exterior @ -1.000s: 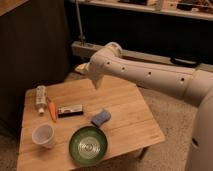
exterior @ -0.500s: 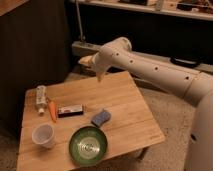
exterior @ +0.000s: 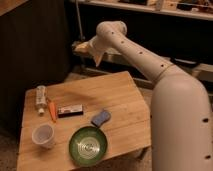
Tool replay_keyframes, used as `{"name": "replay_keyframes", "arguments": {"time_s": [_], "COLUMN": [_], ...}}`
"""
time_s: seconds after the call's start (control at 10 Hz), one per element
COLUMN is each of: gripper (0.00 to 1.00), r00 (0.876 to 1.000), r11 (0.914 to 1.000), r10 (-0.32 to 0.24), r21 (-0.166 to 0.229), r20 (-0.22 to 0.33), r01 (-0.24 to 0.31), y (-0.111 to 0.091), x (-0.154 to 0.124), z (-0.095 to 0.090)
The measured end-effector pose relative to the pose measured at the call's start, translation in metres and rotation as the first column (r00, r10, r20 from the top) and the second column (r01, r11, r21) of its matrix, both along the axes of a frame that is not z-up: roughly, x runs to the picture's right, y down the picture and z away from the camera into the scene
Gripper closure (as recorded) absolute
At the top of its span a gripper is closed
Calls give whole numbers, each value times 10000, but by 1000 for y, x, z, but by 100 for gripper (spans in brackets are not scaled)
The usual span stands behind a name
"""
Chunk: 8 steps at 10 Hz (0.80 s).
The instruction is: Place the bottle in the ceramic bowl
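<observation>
Look to the left rear of the desk [exterior: 112, 95] for the bottle [exterior: 41, 97]: lying on its side, just beside the carrot [exterior: 52, 110], well apart from the ceramic bowl [exterior: 74, 150] at the near edge. Find the gripper [exterior: 95, 56] high over the far edge of the desk, pointing down off the bent arm, well away from the bottle; the jaws are wide open. Judge the bottle as small and light, probably stiff enough to bear a firm pinch, likely smooth and a little slippery, and apt to roll if nudged sideways. Take hold across the middle of the body, over the label, with the jaws square to its length, not at the cap end. Mind the carrot close alongside when coming down. Treat the bowl as hard, glazed and chippable: lower into the shiny centre rather than dropping. Steer clear of the white cup [exterior: 44, 135] just left of the bowl.
</observation>
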<state>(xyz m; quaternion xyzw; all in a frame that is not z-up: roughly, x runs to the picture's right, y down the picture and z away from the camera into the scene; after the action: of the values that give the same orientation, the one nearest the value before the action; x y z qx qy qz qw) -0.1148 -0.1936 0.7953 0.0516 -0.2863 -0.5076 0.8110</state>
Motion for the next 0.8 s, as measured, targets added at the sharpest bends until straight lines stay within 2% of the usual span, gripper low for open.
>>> {"name": "replay_keyframes", "arguments": {"time_s": [0.1,0.3,0.5,0.6,0.7,0.8], "gripper": [20,20,20,20,20,20], "r00": [9983,9877,9578,9445,9256,9003], "r11": [9985,9888,9636,9531,9388,9191], "r10": [-544,-1480,-2672,-3027,-3443,-3927], "r21": [114,278,416,448,474,464], "r20": [191,497,1059,1275,1571,1879], "r01": [542,1467,2642,2994,3412,3913], "y": [2,16,45,54,64,78], "x": [-14,-47,-108,-129,-156,-180], "z": [0,-4,-9,-8,-4,8]}}
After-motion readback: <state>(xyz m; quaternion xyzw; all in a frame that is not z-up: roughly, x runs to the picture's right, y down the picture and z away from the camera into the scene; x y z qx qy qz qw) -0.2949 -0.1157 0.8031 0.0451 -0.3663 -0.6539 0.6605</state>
